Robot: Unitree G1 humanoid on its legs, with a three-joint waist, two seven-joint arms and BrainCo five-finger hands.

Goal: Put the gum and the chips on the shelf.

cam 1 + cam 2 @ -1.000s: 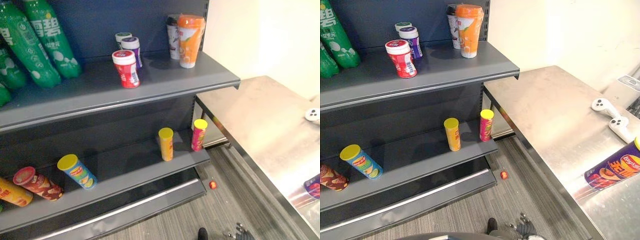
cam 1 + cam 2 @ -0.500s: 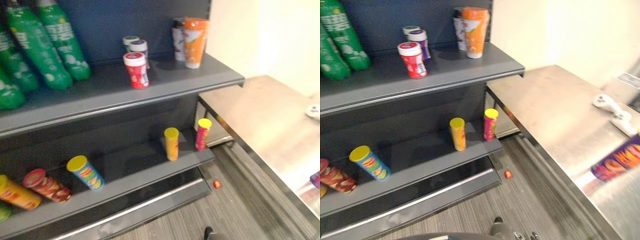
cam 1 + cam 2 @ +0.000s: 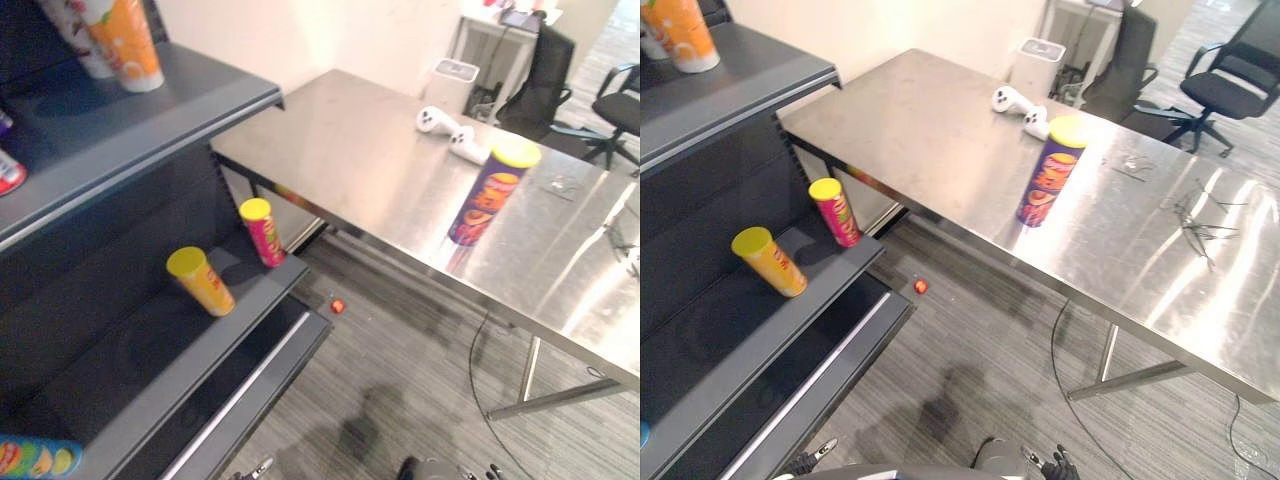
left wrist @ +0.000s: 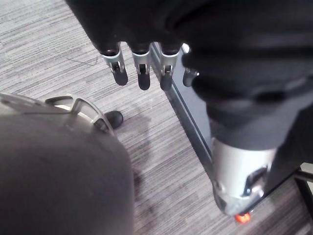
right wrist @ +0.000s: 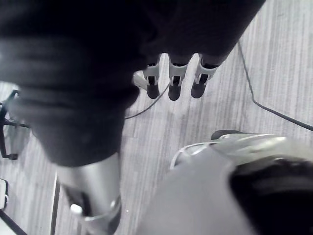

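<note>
A tall purple chips can [image 3: 488,194] with a yellow lid stands upright on the steel table [image 3: 340,150], and it is also in the right eye view [image 3: 1048,176]. On the dark shelf unit's lower board [image 3: 150,345] a yellow can [image 3: 203,283] and a pink can [image 3: 261,231] stand. A red gum bottle [image 3: 6,172] peeks in at the edge of the upper board. My left hand [image 4: 142,66] hangs over the grey floor, fingers relaxed and holding nothing. My right hand [image 5: 175,78] hangs the same way, open and away from the table.
An orange cup [image 3: 125,42] stands on the upper board. Two white controllers [image 3: 452,132] and a white box [image 3: 452,72] lie beyond the chips can. A small red thing [image 3: 337,306] lies on the floor by the shelf. Office chairs [image 3: 1230,85] stand behind the table.
The camera has swung to the right: the shelf has slid to the picture's left and the table with the purple can now fills the middle. The things themselves have not moved.
</note>
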